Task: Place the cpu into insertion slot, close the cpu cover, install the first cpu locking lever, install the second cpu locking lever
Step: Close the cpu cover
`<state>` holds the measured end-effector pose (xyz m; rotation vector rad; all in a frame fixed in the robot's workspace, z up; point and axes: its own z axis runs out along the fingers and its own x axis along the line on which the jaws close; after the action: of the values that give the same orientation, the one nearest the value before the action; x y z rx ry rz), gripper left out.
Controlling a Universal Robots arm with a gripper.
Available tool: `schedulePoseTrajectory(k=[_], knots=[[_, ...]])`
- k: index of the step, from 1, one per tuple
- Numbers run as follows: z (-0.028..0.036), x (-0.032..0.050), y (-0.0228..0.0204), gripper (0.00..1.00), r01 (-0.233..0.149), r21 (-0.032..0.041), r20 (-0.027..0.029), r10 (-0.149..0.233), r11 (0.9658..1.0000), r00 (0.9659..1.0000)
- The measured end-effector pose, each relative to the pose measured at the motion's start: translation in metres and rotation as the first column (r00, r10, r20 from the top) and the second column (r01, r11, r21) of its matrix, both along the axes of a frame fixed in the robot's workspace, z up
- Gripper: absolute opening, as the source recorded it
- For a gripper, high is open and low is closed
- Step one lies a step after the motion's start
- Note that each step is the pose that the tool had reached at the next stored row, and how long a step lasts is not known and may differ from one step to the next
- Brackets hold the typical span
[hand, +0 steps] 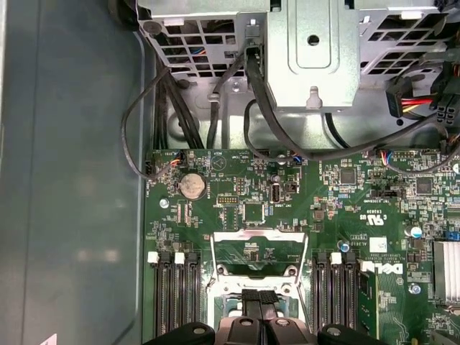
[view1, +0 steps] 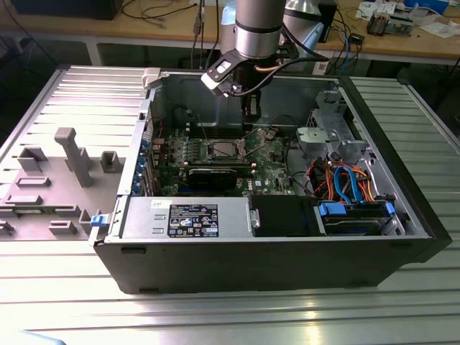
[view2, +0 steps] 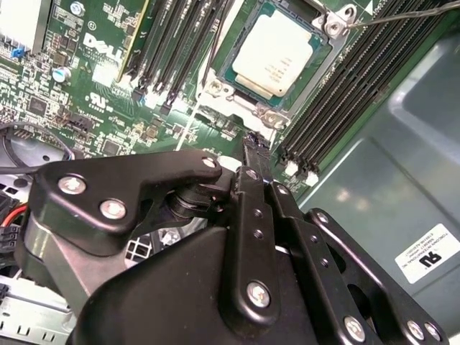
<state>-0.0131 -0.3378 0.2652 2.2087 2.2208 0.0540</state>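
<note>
Ribbed metal table [view1: 237, 309] carries an open computer case [view1: 273, 262], lying on its side at centre. Grey fixture plate [view1: 43, 190] with upright blocks lies beside it, exterior view's left.

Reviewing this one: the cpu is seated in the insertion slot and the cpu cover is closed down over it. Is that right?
One part is wrong. The cpu is seated in the insertion slot, but the cpu cover is open, swung back off the socket. The first wrist view shows green board through its window, and the second wrist view shows the chip's face bare.
</note>
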Motion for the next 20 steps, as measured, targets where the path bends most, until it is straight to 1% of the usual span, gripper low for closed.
schedulePoseTrajectory(k=[8,17,20], knots=[[0.0000,0.0039,0.0001,0.11,0.000,0.0000,0.0000,0.000,1.0000,1.0000],[0.0000,0.0116,0.0004,0.11,0.000,0.0000,0.0000,0.000,1.0000,1.0000],[0.0000,0.0126,0.0004,0.11,0.000,0.0000,0.0000,0.000,1.0000,1.0000]])
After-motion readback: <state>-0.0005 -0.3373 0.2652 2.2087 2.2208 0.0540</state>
